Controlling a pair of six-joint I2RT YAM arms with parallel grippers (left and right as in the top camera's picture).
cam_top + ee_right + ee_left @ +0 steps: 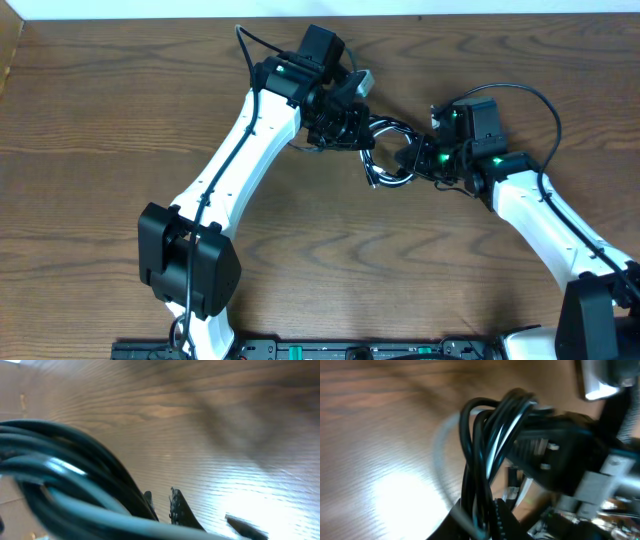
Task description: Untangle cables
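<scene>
I see the cables bunched above the table, between both arms. The left gripper pinches the black-and-white bundle. The right gripper has its fingers pressed together against it; can't tell if a strand's caught.

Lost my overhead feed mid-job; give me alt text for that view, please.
A small tangle of black and white cables shows upper centre against the wooden table. The left tool is at its left edge and the right tool at its right edge.
</scene>
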